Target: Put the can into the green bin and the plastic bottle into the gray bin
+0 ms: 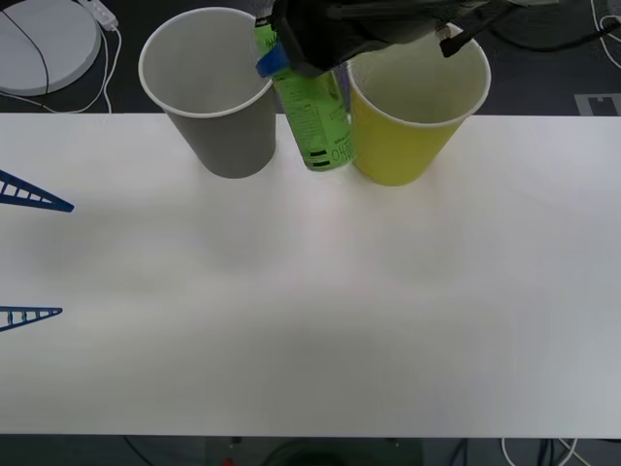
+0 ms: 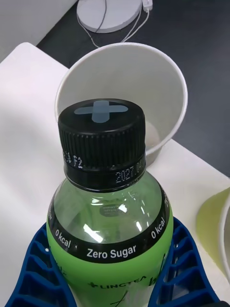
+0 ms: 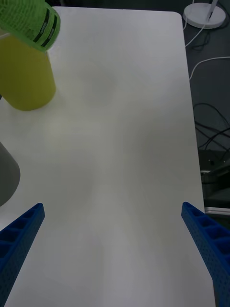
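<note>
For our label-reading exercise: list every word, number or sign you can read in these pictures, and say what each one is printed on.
"Zero Sugar": black band on the plastic bottle, held in the right gripper.
"0 kcal": same band, on either side.
"2027": ring under the black cap; the rest is too small to read.
Pale cross sign: top of the cap.
Lower label print: cut off, unreadable.
The gray bin and green bin carry no text.

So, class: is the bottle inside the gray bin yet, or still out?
Out. The right tool holds the bottle between the gray bin and green bin.
</note>
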Motion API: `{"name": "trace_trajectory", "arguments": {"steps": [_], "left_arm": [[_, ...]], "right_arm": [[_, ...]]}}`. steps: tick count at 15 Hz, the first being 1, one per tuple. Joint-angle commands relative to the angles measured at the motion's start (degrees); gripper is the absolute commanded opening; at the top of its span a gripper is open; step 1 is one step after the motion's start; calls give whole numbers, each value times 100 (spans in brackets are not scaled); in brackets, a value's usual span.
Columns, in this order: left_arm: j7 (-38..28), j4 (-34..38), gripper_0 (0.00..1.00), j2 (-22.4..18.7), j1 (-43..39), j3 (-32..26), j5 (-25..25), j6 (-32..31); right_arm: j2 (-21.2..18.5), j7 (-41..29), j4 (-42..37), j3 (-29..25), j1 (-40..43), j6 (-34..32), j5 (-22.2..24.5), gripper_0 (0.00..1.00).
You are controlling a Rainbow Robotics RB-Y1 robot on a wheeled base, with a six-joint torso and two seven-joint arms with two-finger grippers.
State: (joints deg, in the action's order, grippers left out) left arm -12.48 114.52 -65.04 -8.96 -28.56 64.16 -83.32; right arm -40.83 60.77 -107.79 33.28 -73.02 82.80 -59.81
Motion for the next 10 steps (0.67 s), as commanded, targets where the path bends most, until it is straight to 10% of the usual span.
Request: {"name": "trace_trajectory", "arguments": {"steps": [1,10], "left_arm": [[0,0,100,0,0,0,0,0],[0,0,100,0,0,0,0,0]], "right_arm": [[286,-100,672,152,-485,149,-118,0],[1288,-346,2763,618,-1689,307,49,0]]}}
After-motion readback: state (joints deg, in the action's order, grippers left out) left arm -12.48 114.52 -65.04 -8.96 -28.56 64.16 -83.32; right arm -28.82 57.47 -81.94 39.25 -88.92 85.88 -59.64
